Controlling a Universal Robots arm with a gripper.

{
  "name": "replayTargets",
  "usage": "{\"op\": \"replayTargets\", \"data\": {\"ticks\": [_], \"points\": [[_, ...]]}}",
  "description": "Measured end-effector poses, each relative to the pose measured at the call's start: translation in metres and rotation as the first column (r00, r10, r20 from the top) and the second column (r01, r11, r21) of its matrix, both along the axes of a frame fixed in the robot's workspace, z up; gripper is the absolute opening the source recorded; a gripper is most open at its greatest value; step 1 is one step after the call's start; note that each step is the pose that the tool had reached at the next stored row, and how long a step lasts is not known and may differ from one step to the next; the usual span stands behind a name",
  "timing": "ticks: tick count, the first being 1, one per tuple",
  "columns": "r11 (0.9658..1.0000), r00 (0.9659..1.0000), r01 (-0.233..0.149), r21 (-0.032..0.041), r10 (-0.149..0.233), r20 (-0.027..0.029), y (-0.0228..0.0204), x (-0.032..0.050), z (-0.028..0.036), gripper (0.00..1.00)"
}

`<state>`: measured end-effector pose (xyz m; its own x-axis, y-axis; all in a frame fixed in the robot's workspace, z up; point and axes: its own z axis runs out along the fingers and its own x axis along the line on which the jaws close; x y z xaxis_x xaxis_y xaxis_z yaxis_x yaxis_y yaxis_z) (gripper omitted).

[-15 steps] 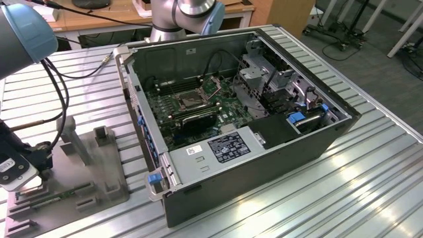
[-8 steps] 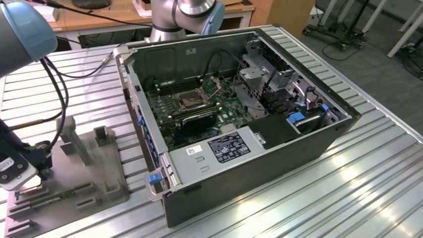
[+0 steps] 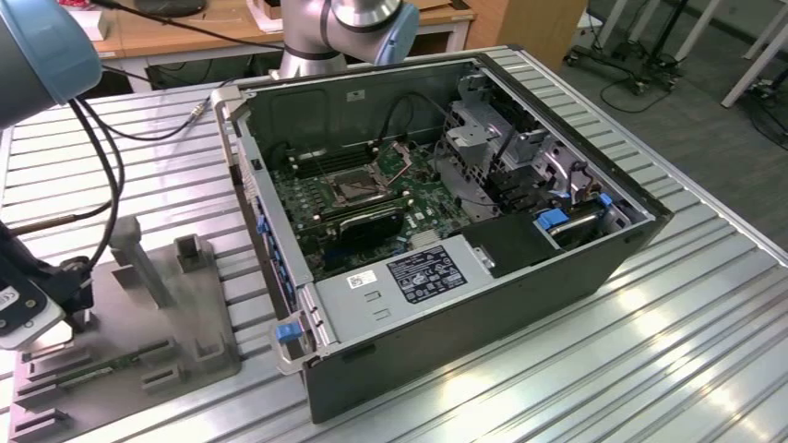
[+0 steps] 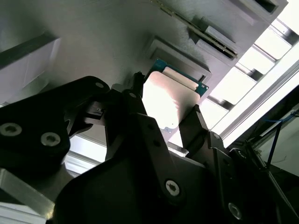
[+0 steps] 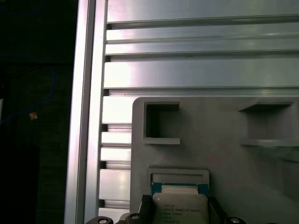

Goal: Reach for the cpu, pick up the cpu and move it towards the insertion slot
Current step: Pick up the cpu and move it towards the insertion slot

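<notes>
I read claw [image 4: 166, 105] as clamped on cpu [image 5: 180, 208], pads [image 4: 196, 119] on opposite edges, leaving metal face untouched. Cpu low in its locating nest on grey fixture [image 5: 224, 154]. Insertion slot [image 3: 349, 191] well apart, face-up inside open case [image 3: 518, 268].

Open computer case [image 3: 493, 277] lies on its side on the slatted metal table [image 3: 689, 351], side panel off. Inside the case is the green motherboard [image 3: 412, 175], and on it the insertion slot [image 3: 351, 191], a dark square in a silver frame. Just beside the case, on the exterior view's left, sits a grey fixture block [image 3: 185, 351]. The arm's wrist end [image 3: 31, 309] hangs low over that block's edge farthest from the case. The arm's base [image 3: 332, 28] stands behind the case.
</notes>
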<state>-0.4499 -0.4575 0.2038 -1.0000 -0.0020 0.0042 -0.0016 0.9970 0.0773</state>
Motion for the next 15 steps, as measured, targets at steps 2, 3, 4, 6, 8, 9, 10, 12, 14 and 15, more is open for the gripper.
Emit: {"op": "replayTargets", "data": {"ticks": [2,3,4,6,8,9,10,12,14,15], "points": [[1.0,1.0,0.0,0.0001,0.0,0.0002,0.0,0.0,0.001,0.54],[1.0,1.0,0.0,0.0002,0.0,0.0003,0.0,0.0001,0.001,0.54],[1.0,1.0,0.0,0.0002,0.0,0.0003,0.0,0.0001,0.001,0.54],[1.0,1.0,0.0,0.0001,0.0,0.0001,0.0,0.0,0.0011,0.54],[1.0,1.0,0.0,0.0,0.0,0.0,0.0,0.0,0.0011,0.54],[1.0,1.0,0.0,0.0,0.0,0.0001,0.0,0.0,0.0011,0.54],[1.0,1.0,0.0,0.0,0.0,0.0,0.0,0.0,0.0011,0.54],[1.0,1.0,0.0,-0.0002,0.0,-0.0002,0.0,0.0,0.0019,0.54],[1.0,1.0,0.0,-0.0002,0.0,-0.0002,0.0,0.0,0.0036,0.54],[1.0,1.0,0.0,0.0,0.0,0.0,0.0,0.0,0.0047,0.54]]}}
